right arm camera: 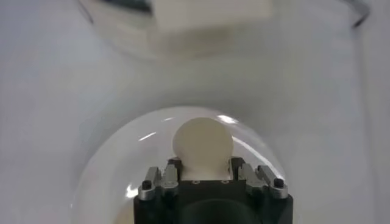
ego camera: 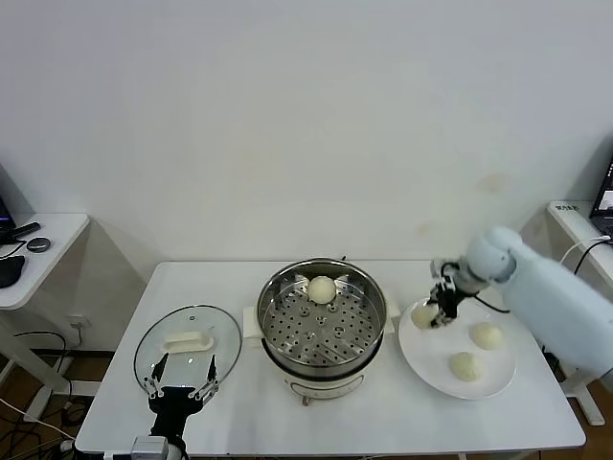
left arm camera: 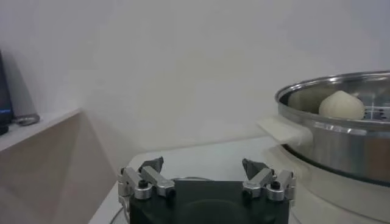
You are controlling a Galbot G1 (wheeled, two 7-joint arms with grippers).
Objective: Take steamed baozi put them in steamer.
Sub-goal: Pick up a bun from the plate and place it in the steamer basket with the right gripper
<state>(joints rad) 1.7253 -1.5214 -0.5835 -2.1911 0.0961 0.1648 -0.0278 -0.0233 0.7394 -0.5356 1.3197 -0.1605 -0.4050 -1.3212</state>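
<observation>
The steamer (ego camera: 322,326) stands mid-table with one baozi (ego camera: 322,288) on its perforated tray; both also show in the left wrist view, the steamer (left arm camera: 341,140) and the baozi (left arm camera: 342,106). Two baozi (ego camera: 487,335) (ego camera: 465,365) lie on the white plate (ego camera: 431,364) at the right. My right gripper (ego camera: 429,314) is at the plate's left rim, shut on a third baozi (right arm camera: 202,143), its fingers (right arm camera: 237,169) pressed on both sides of it. My left gripper (left arm camera: 203,173) is open and empty at the front left, by the glass lid.
A round glass lid (ego camera: 188,345) with a white handle lies on the table left of the steamer. A side table (ego camera: 29,254) with small objects stands at the far left. The steamer's white side handle (left arm camera: 281,129) juts toward the left gripper.
</observation>
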